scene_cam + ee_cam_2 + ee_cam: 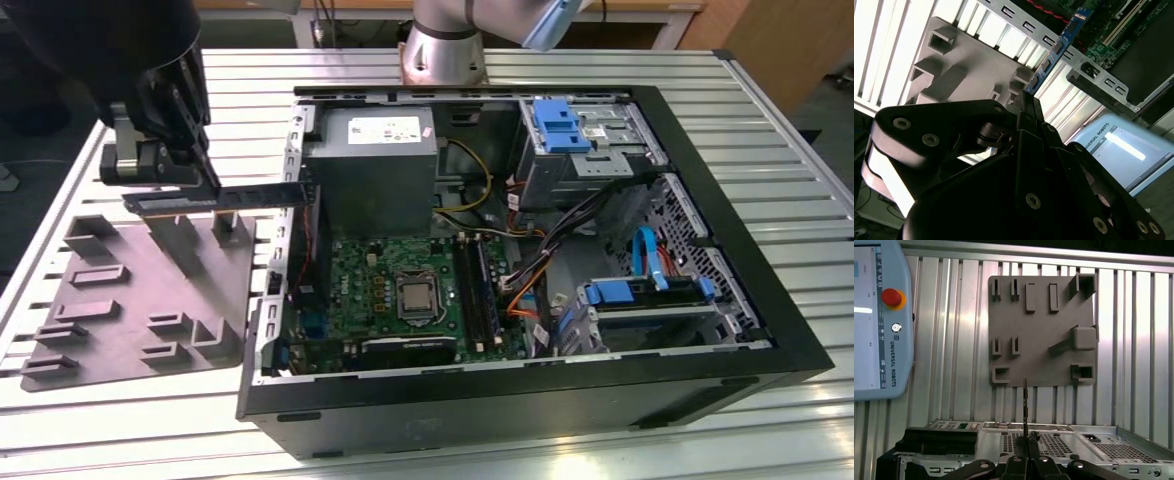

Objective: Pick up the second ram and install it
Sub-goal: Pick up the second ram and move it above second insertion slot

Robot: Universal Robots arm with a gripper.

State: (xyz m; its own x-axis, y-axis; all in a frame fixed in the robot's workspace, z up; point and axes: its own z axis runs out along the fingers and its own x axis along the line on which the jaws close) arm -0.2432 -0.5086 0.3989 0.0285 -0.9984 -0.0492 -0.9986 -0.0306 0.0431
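The gripper [200, 180] holds the second ram [260, 193].
It squeezes the middle of the stick tight. The stick hangs level in the air, between the grey tray [120, 300] and the open computer case [534, 405].

Exterior view is sitting high and looking down at a slant over the whole table [134, 425]. It is taking in the open computer case [534, 395] and the grey tray [134, 290] on the exterior view's left. First wrist view is looking straight down past the gripper [1025, 442], well above the tray and the case edge. Second wrist view is sitting close behind the gripper, looking along the memory stick [1059, 45] at a tilt. All three are sharing the tray; both wrist views are also catching the control tablet [879, 315].
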